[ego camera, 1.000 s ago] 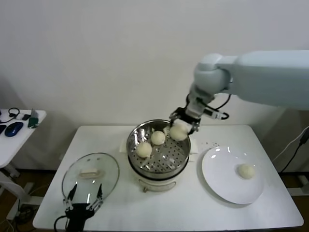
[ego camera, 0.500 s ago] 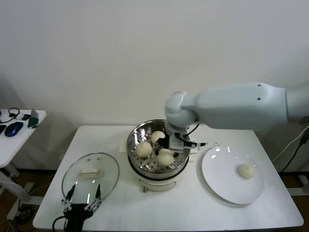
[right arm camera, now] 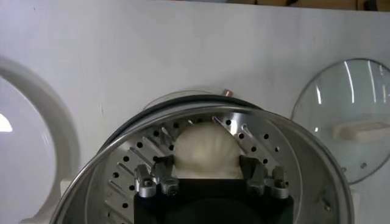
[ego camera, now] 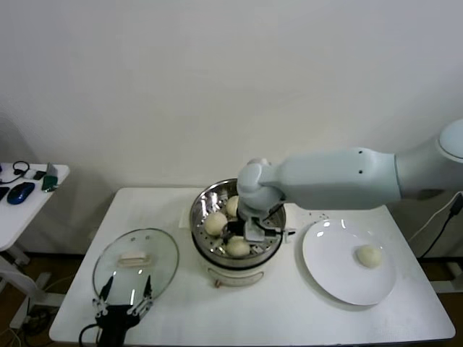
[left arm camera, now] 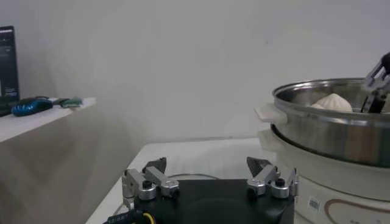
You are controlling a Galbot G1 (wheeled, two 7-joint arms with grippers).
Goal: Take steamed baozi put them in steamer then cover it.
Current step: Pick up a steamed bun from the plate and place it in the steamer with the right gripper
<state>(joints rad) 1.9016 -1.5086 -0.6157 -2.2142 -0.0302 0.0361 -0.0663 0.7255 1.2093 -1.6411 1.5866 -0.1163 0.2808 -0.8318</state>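
**Desk editor:** What is the right arm doing?

**Photographer:** It reaches across the desk into the steamer. The right end effector is down inside the basket, fingers clamped on a baozi over the perforated floor, on the side nearest the robot. The wrist view shows the bun wedged between both fingers.

**Desk editor:** And the other buns?

**Photographer:** Two more lie in the basket, one toward the left wall and one behind it, partly hidden by the arm. A fourth sits alone on the white plate, right of the steamer.

**Desk editor:** The cover?

**Photographer:** The cover lies flat on the desk, left of the steamer, handle up.

**Desk editor:** The left arm?

**Photographer:** Parked low at the desk's near left edge. The left end effector hangs just over the near rim of the cover, fingers spread apart and holding nothing.
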